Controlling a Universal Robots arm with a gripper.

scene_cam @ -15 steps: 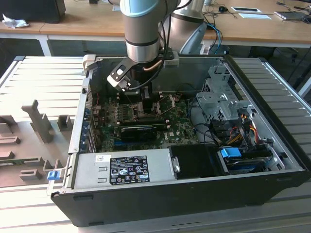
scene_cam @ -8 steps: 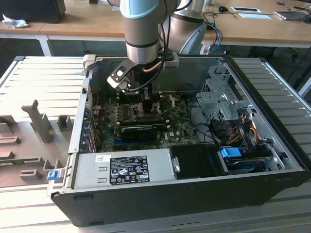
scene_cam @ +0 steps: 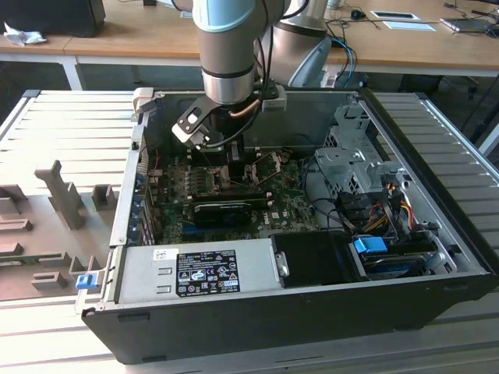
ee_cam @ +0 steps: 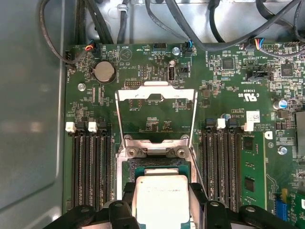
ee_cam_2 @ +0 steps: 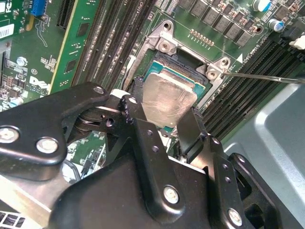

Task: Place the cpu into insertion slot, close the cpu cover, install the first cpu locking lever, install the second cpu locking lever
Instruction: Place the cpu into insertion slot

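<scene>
Your gripper (ee_cam_2: 163,115) is clamping the cpu (ee_cam_2: 167,98) right at the insertion slot (ee_cam: 123,160), and room around it is running tight. In the first wrist view the cpu cover (ee_cam: 157,93) is sitting swung open beyond the slot, leaving the slot opening uncovered. Memory slots (ee_cam: 90,167) are flanking the slot on both sides, close to the fingers (ee_cam: 198,193). In the second wrist view a thin locking lever (ee_cam_2: 267,78) is sticking out past one slot corner, and the grey case wall (ee_cam_2: 276,133) is rising near it. Cables (ee_cam: 143,19) are crowding the board's far edge; in the exterior view the black expansion card (scene_cam: 226,209) is lying near the slot
</scene>
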